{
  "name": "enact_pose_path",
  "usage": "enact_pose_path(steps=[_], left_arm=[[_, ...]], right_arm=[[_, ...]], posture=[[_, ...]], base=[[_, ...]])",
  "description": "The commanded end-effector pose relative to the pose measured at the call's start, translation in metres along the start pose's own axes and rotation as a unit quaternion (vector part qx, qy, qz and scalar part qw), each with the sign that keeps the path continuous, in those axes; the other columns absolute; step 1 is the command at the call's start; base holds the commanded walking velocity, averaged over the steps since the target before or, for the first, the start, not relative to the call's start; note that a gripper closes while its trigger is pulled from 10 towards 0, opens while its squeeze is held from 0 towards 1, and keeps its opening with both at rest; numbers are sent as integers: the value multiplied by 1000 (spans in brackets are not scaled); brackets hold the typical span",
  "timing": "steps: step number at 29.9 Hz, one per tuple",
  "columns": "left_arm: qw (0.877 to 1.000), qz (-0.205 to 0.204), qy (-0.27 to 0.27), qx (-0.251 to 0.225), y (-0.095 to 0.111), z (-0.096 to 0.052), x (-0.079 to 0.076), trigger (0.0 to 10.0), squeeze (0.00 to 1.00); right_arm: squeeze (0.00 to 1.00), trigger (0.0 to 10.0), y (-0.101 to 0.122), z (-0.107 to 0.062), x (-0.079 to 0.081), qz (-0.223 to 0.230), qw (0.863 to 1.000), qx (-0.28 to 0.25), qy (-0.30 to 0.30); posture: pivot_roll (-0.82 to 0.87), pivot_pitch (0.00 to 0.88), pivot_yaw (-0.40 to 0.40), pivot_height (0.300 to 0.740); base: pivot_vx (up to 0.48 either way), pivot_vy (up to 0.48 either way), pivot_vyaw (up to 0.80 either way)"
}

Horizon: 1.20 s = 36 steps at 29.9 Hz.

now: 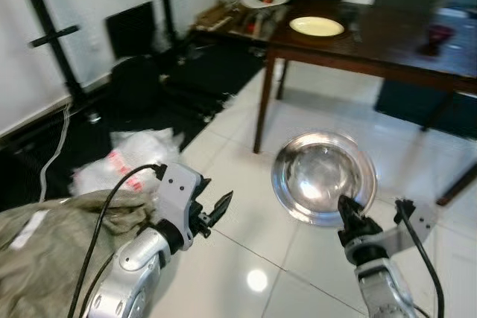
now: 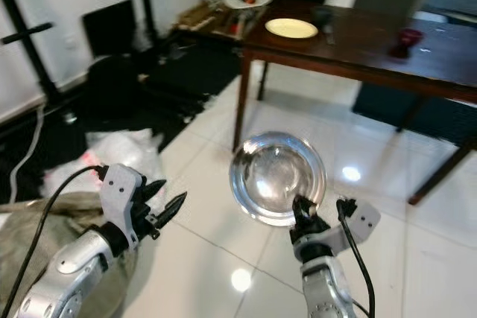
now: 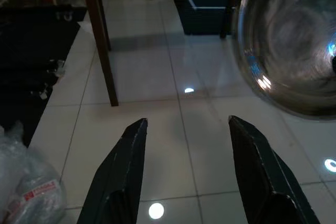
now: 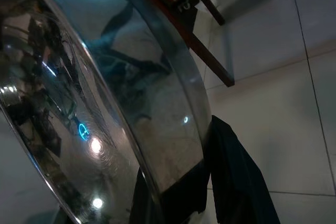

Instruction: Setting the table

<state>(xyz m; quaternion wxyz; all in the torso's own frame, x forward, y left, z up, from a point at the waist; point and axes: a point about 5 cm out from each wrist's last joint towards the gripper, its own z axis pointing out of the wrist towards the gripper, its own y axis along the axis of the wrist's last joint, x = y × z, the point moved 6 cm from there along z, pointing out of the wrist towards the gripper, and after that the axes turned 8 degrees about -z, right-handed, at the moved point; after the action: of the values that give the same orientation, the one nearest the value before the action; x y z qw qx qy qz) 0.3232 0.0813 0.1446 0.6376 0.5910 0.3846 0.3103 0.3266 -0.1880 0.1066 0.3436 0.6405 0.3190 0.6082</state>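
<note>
My right gripper (image 1: 346, 207) is shut on the near rim of a shiny steel bowl (image 1: 323, 175), which it carries tilted above the white tile floor. The bowl's rim (image 4: 157, 93) passes between the black fingers (image 4: 231, 177) in the right wrist view. My left gripper (image 1: 216, 210) hangs open and holds nothing, to the left of the bowl; its two fingers (image 3: 123, 174) stand apart over the tiles. Ahead stands a dark wooden table (image 1: 387, 53) with a pale yellow plate (image 1: 317, 26) on its left end.
A dark red cup (image 1: 437, 36) sits on the table's right part. A crumpled plastic bag (image 1: 127, 158) and a khaki cloth heap (image 1: 52, 251) lie on the floor at the left. Black stands and a dark mat (image 1: 186, 72) line the left wall. A table leg (image 1: 262, 102) stands ahead.
</note>
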Motion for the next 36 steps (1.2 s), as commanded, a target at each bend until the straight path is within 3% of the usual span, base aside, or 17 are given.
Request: enact_pose_path(steps=[1,7,13,18,22,25,36], left_arm=[[1000,-7,1,-6,5,3,-2,10000,0],[1000,-2,10,-26,16,7,-1,10000,0],[999,8,30,-39,22,7,5,10000,0],[987,33,129,-89,39,6,29,10000,0],[984,44,139,-103,45,8,30,10000,0],[985,45,123,-115,51,15,22,10000,0],[985,51,112,-117,49,20,15,10000,0]], right_arm=[[0,10000,9,4,20,25,999,-19,25],[0,10000,13,7,38,37,998,-21,55],[0,10000,12,7,45,48,996,-17,69],[0,10000,24,4,71,107,985,-24,133],[0,10000,29,4,73,107,985,-33,134],[0,10000,31,5,70,101,986,-39,128],[0,10000,28,2,68,100,987,-28,125]], posture=[[-39,11,77,740],[-34,4,71,740],[-30,2,68,740],[-35,0,65,740],[-39,0,64,740],[-44,0,68,740],[-50,0,70,740]], base=[[0,0,-800],[0,0,-800],[0,0,-800],[0,0,-800],[317,0,-317],[480,0,0],[480,0,-609]])
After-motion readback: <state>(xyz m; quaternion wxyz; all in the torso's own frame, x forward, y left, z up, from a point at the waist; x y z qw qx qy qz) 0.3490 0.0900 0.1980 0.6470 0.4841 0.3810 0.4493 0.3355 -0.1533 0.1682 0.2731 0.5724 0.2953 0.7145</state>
